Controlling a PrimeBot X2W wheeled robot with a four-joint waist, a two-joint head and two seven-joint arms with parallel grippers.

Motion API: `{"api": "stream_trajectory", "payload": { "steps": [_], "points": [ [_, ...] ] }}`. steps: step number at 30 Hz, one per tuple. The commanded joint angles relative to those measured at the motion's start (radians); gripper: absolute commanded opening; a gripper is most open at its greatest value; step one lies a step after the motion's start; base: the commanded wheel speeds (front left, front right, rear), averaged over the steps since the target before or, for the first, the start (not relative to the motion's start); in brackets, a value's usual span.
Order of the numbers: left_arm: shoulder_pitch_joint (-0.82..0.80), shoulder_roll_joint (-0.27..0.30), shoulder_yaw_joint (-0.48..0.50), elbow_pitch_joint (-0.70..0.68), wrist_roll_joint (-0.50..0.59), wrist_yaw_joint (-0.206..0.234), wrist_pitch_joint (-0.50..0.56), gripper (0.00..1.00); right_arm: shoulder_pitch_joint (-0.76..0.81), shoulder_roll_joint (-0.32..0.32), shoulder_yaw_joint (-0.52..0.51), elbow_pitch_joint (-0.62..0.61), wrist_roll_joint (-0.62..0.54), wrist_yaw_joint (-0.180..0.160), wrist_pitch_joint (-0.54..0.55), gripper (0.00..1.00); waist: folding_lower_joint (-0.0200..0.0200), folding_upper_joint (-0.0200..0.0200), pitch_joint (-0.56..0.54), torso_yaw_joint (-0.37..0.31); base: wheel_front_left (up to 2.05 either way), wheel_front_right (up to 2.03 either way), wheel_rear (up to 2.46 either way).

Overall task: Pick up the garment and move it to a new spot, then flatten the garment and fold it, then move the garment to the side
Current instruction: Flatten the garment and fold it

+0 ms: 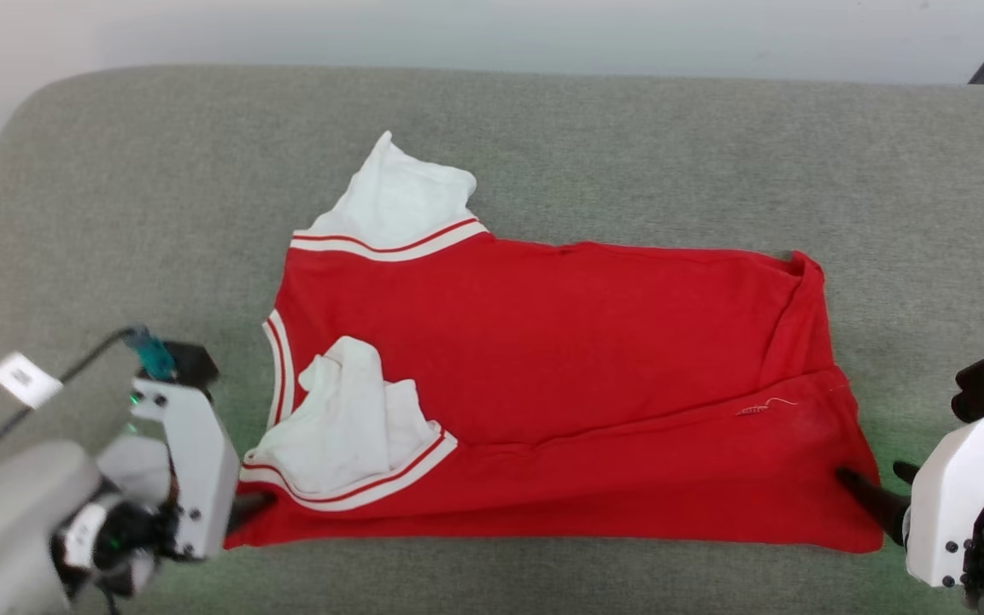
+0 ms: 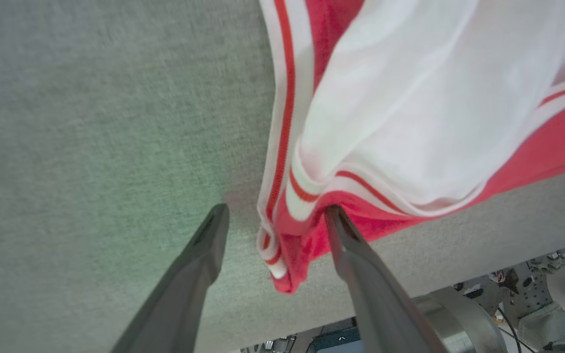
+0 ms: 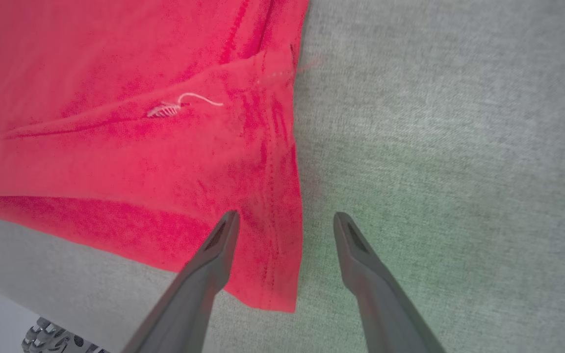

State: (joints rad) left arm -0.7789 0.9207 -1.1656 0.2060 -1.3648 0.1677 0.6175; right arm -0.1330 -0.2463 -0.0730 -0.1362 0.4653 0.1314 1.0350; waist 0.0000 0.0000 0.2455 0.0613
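The garment [image 1: 543, 359], a red jersey with white sleeves and striped trim, lies spread on the grey cushion [image 1: 629, 154], collar end to the left. Its number and lettering are hidden. One white sleeve [image 1: 347, 427] is crumpled on top and the other [image 1: 394, 201] points away. My left gripper [image 1: 251, 506] is open at the near-left corner, and in the left wrist view that gripper [image 2: 275, 215] has the striped corner [image 2: 277, 245] between its fingers. My right gripper [image 1: 876, 478] is open at the near-right corner, and in the right wrist view the gripper [image 3: 286, 220] straddles the hem edge [image 3: 282, 235].
The cushion's front edge [image 1: 543, 589] runs just below the garment's near hem. Bare cushion stretches to the left [image 1: 116, 213], the right [image 1: 928, 213] and behind the garment. Metal parts of my base [image 2: 459, 309] show past the edge in the left wrist view.
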Motion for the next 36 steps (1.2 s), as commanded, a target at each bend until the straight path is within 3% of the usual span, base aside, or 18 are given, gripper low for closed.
{"api": "stream_trajectory", "payload": {
  "steps": [1,6,12,18,24,31,36],
  "points": [
    [-0.024,0.016,0.009,-0.010,0.003,0.010,0.008,1.00,-0.010,0.006,-0.002,-0.003,0.008,-0.002,-0.016,1.00,0.0000,0.0000,-0.005,-0.007,0.00,0.00,0.00],
    [-0.080,0.058,0.041,-0.051,0.002,0.026,0.037,1.00,-0.041,0.027,-0.024,-0.041,0.006,-0.002,-0.111,1.00,0.0000,0.0000,-0.005,-0.030,0.00,0.00,0.00],
    [-0.169,0.067,0.090,-0.052,0.026,0.019,0.021,1.00,-0.101,0.061,-0.025,-0.080,-0.015,-0.002,-0.328,1.00,0.0000,0.0000,0.015,-0.074,0.00,0.00,0.00],
    [-0.266,0.020,0.115,0.038,0.115,-0.043,-0.066,1.00,-0.155,0.063,0.045,-0.072,-0.060,-0.002,-0.596,1.00,0.0000,0.0000,0.054,-0.135,0.00,0.00,0.00],
    [-0.369,-0.043,0.139,0.214,0.204,-0.115,-0.188,1.00,-0.190,0.085,0.111,-0.024,-0.109,-0.002,-0.795,1.00,0.0000,0.0000,0.110,-0.205,0.00,0.00,0.00],
    [-0.466,-0.098,0.157,0.415,0.245,-0.179,-0.266,1.00,-0.211,0.099,0.154,0.023,-0.129,-0.002,-0.913,1.00,0.0000,0.0000,0.172,-0.277,0.00,0.00,0.00],
    [-0.516,-0.132,0.151,0.540,0.255,-0.226,-0.256,1.00,-0.219,0.110,0.163,0.026,-0.135,-0.002,-0.949,1.00,0.0000,0.0000,0.208,-0.309,0.00,0.00,0.00]
  ]
}}
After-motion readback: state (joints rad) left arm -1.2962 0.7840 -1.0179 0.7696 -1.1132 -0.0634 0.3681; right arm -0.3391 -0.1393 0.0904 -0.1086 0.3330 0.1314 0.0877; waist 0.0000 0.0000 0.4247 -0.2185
